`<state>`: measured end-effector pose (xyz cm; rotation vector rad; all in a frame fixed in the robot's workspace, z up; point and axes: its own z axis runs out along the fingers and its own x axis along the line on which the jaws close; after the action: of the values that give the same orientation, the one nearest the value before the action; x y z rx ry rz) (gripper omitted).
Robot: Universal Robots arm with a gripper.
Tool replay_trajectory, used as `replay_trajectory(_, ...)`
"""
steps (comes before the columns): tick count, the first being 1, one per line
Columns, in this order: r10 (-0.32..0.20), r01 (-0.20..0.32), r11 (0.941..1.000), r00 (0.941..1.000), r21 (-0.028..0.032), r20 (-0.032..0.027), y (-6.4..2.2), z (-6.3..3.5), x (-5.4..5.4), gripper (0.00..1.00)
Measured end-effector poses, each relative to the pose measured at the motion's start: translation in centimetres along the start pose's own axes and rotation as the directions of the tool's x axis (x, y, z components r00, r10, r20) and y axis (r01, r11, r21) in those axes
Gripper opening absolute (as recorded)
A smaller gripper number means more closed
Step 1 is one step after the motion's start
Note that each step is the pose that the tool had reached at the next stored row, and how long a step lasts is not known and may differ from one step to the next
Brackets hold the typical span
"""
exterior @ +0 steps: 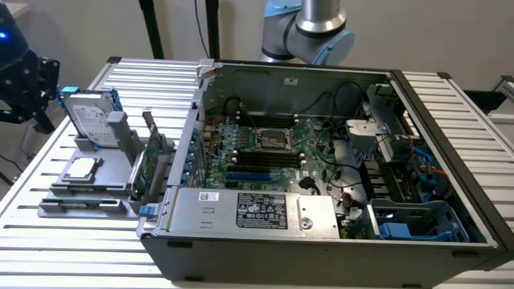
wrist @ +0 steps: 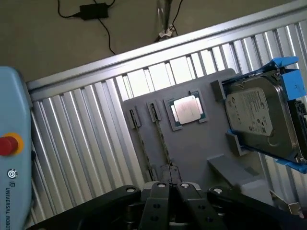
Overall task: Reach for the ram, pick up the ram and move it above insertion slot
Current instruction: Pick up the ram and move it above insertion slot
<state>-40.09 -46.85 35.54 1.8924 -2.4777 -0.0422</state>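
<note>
grey slotted holder [exterior: 112, 173] sits on the ribbed metal counter [exterior: 80, 247], at the exterior view's left of the open computer case [exterior: 321, 256]. it carries a hard drive [exterior: 86, 117] and a green card [exterior: 153, 162].

from the wrist view, the ram [wrist: 162, 141] stands on edge in a holder slot just beside the processor [wrist: 187, 109]. the end effector [wrist: 171, 186] hovers over one end of the ram, fingers pressed together with nothing gripped.

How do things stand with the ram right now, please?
Gripper over the grey holder, jaws shut, empty. Ram on edge in its holder slot, untouched. Hard drive stands apart from the ram.
</note>
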Motion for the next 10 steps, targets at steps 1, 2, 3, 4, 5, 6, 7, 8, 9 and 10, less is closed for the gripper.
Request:
replay_trajectory(1,-0.018,0.018,0.9998,0.9998,0.0006,-0.0005,0.00,0.01,0.00,0.11)
replay_trajectory(2,-0.037,0.037,0.9993,0.9993,0.0013,-0.0011,0.00,0.02,0.00,0.11)
replay_trajectory(3,-0.055,0.055,0.9985,0.9985,0.0019,-0.0016,0.00,0.02,0.00,0.11)
replay_trajectory(4,-0.073,0.073,0.9973,0.9973,0.0025,-0.0021,0.00,0.03,0.00,0.11)
replay_trajectory(5,-0.091,0.091,0.9958,0.9958,0.0031,-0.0027,0.00,0.04,0.00,0.11)
replay_trajectory(6,-0.109,0.109,0.9940,0.9940,0.0036,-0.0032,0.00,0.04,0.00,0.11)
replay_trajectory(7,-0.128,0.128,0.9918,0.9918,0.0043,-0.0038,0.00,0.05,0.00,0.11)
replay_trajectory(8,-0.145,0.145,0.9894,0.9894,0.0053,-0.0043,0.00,0.06,0.00,0.11)
replay_trajectory(9,-0.163,0.163,0.9866,0.9866,0.0065,-0.0047,0.00,0.07,0.00,0.11)
replay_trajectory(10,-0.181,0.181,0.9835,0.9835,0.0076,-0.0052,0.00,0.08,0.00,0.11)
